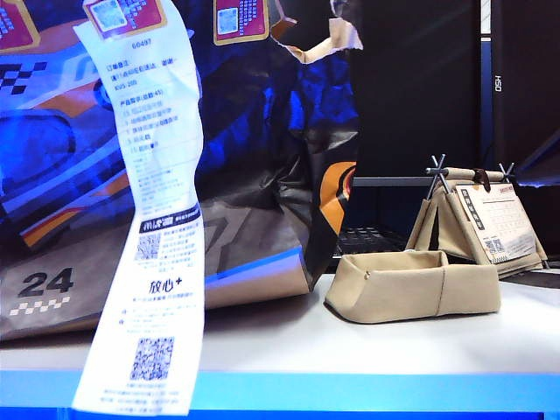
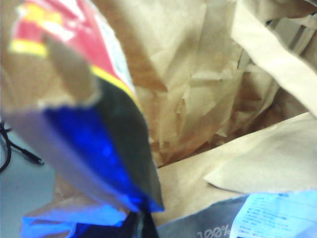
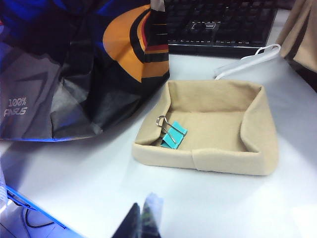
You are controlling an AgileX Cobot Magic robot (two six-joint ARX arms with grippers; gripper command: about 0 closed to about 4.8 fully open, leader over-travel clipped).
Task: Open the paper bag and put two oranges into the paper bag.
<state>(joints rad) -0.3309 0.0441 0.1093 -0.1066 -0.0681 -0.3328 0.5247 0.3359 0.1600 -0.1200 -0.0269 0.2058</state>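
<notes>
- Where the exterior view comes closest, a long white receipt [image 1: 153, 262] is seen hanging down the printed side of the paper bag [image 1: 254, 175], past the front edge of the white table [image 1: 394, 346].
- Behind the receipt, the paper bag is stood on the table, filling the left half of that view, with "24" printed low on its side.
- Just beside the bag, to the right, a low beige fabric tray [image 1: 411, 289] is set; a turquoise binder clip [image 3: 172, 135] lies inside it against one wall.
- Farther back, a small tent-shaped calendar stand [image 1: 477, 219] is placed behind the tray, and a black keyboard [image 3: 218, 22] is seen beyond it in the right wrist view.
- The left gripper [image 2: 141, 225] is held at the bag's open mouth, fingers closed on its printed rim.
- The right gripper [image 3: 141, 223] is poised above the table near the tray, fingers closed on nothing.
- No oranges are seen.
</notes>
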